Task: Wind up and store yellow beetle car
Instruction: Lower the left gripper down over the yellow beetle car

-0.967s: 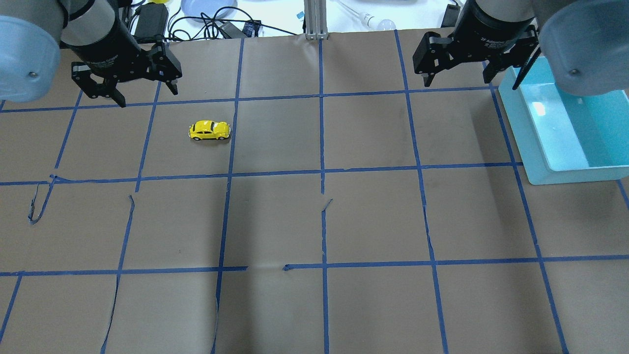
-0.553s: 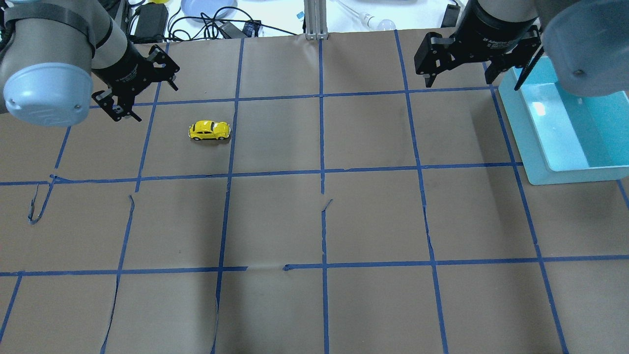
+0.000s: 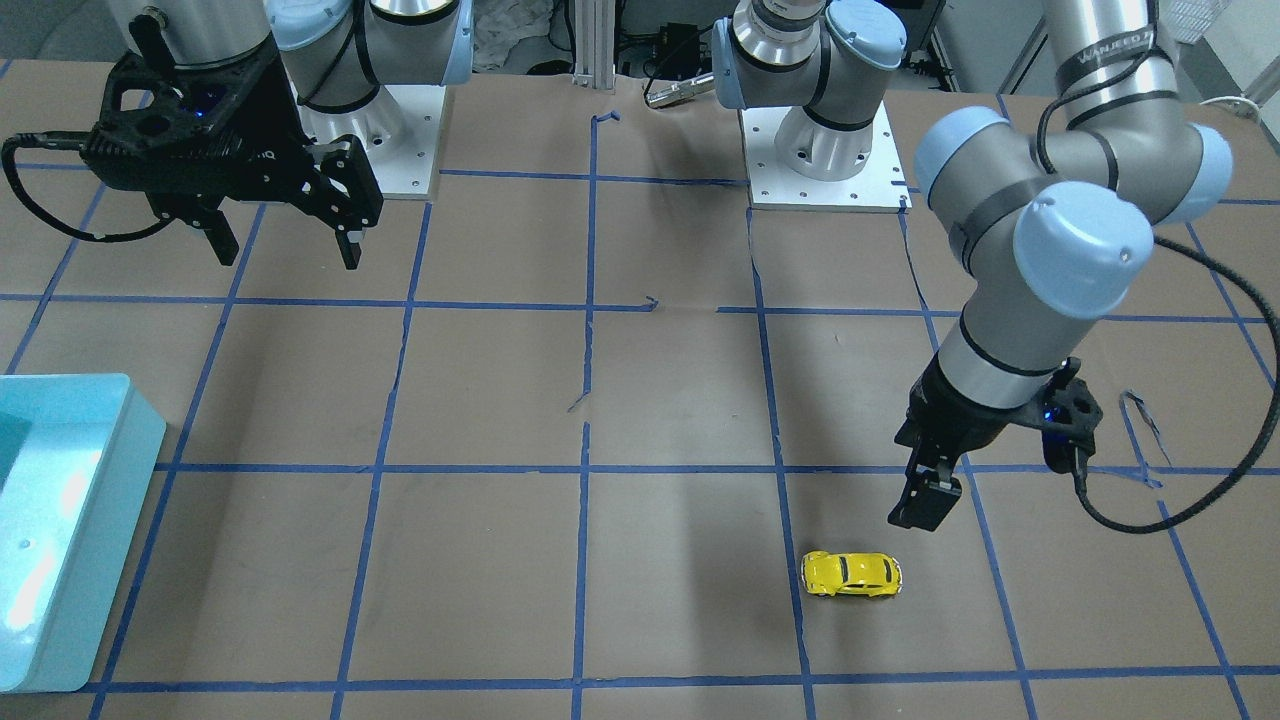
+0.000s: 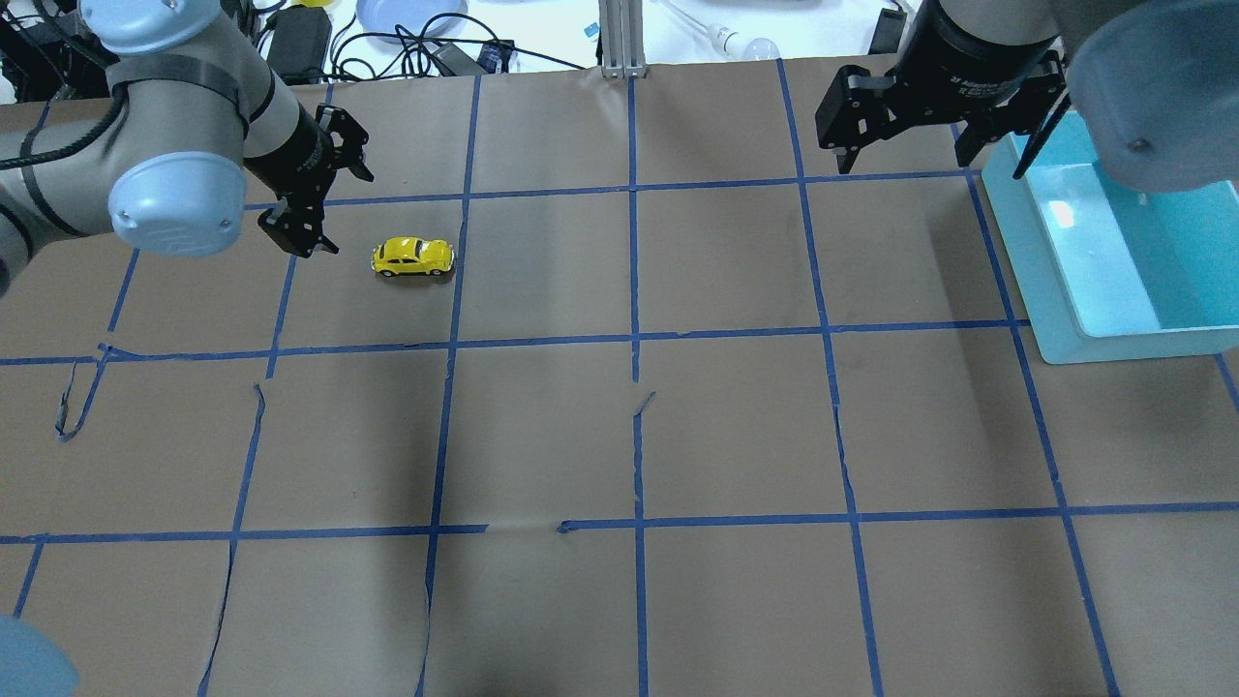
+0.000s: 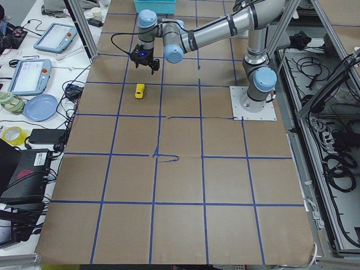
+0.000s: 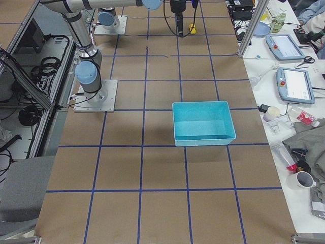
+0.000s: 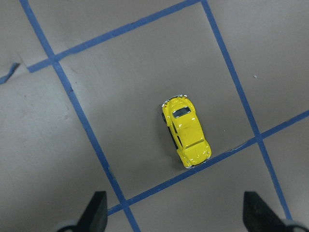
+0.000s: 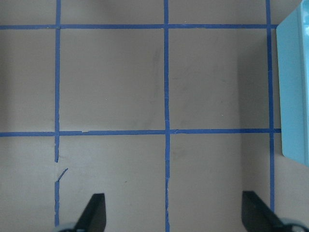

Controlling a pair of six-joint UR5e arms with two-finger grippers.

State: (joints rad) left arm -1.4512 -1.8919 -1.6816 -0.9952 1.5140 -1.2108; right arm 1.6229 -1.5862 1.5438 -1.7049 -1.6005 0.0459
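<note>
The yellow beetle car point(image 4: 413, 257) stands on its wheels on the brown paper, in a taped square left of centre; it also shows in the front view point(image 3: 852, 574). My left gripper point(image 4: 348, 213) is open and empty, hovering just left of the car and above it. Its wrist view shows the car point(image 7: 186, 131) ahead of the two spread fingertips point(image 7: 98, 209). My right gripper point(image 4: 903, 160) is open and empty, high at the far right beside the teal bin point(image 4: 1055, 290), far from the car.
The teal bin point(image 3: 100, 500) looks empty; its edge shows in the right wrist view point(image 8: 294, 96). Blue tape lines grid the paper, torn and lifted in places point(image 4: 68, 407). Cables, a plate and clutter point(image 4: 407, 29) lie beyond the table's far edge.
My left arm has swung in and down toward the car, with the gripper turned and now close to the car's left side. The car and right gripper have stayed put.
</note>
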